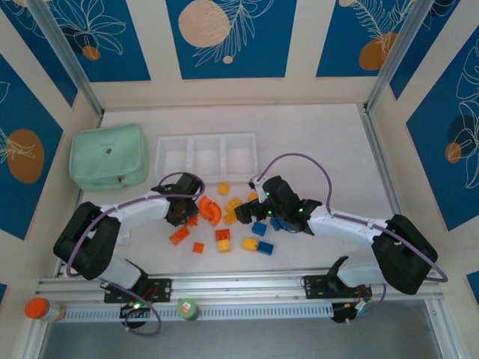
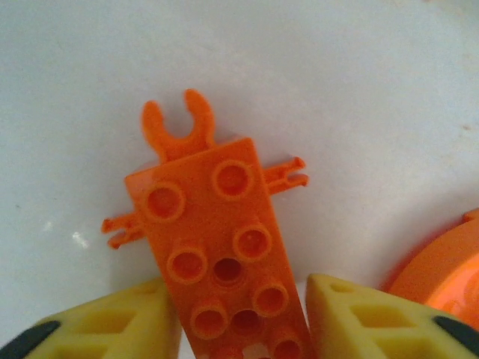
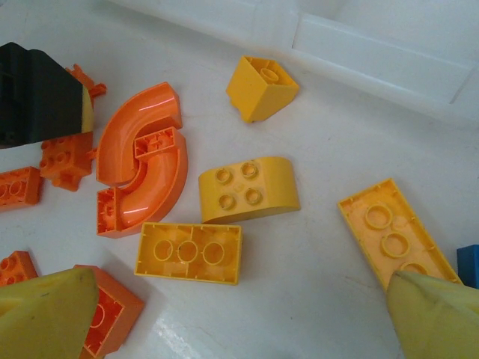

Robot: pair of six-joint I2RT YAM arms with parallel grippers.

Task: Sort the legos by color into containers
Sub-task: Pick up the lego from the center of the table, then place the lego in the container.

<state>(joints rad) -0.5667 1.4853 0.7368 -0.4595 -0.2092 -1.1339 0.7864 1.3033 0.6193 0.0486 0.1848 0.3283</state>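
An orange studded lego plate (image 2: 209, 217) with small clips on its sides stands between the yellow fingers of my left gripper (image 2: 239, 288), which is shut on it. In the top view this gripper (image 1: 182, 212) is low over the table, left of the curved orange lego (image 1: 210, 210). My right gripper (image 3: 236, 299) hangs open above yellow legos: a rounded one (image 3: 248, 188), an upside-down one (image 3: 188, 253) and a flat plate (image 3: 389, 232). The curved orange piece (image 3: 142, 161) lies to their left. The white three-compartment tray (image 1: 207, 155) sits behind the pile.
A mint-green pouch (image 1: 108, 155) lies left of the tray. More orange (image 1: 179, 236), yellow (image 1: 250, 244) and blue (image 1: 265, 247) bricks are scattered towards the near edge. An orange-capped bottle (image 1: 41, 308) and a green-lidded jar (image 1: 187, 308) stand on the front rail.
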